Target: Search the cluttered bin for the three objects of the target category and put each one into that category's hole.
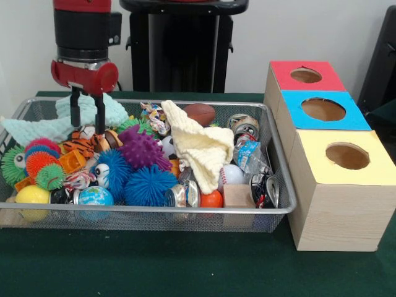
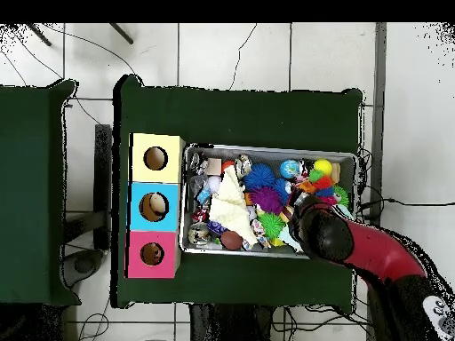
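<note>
My gripper (image 1: 87, 125) hangs over the back left part of the wire bin (image 1: 185, 211), open, with nothing held between its fingers. Its tips stand just above a tiger plush (image 1: 86, 146) and in front of a light-blue cloth (image 1: 37, 127). The bin is packed: a purple spiky ball (image 1: 141, 148), blue spiky balls (image 1: 148, 185), a cream cloth (image 1: 201, 145), a football (image 1: 200, 113), a baseball (image 1: 232, 174), a globe ball (image 1: 96, 197) and crushed cans (image 1: 244, 127). In the overhead view the arm (image 2: 355, 244) hides the gripper.
Three wooden boxes stand in a row right of the bin, each with a round hole: red top (image 1: 305, 75), blue top (image 1: 323, 109), yellow top (image 1: 347, 156). The overhead view shows them at the bin's left: yellow top (image 2: 155, 158), blue top (image 2: 154, 206), red top (image 2: 151, 254). Green cloth covers the table (image 1: 185, 266).
</note>
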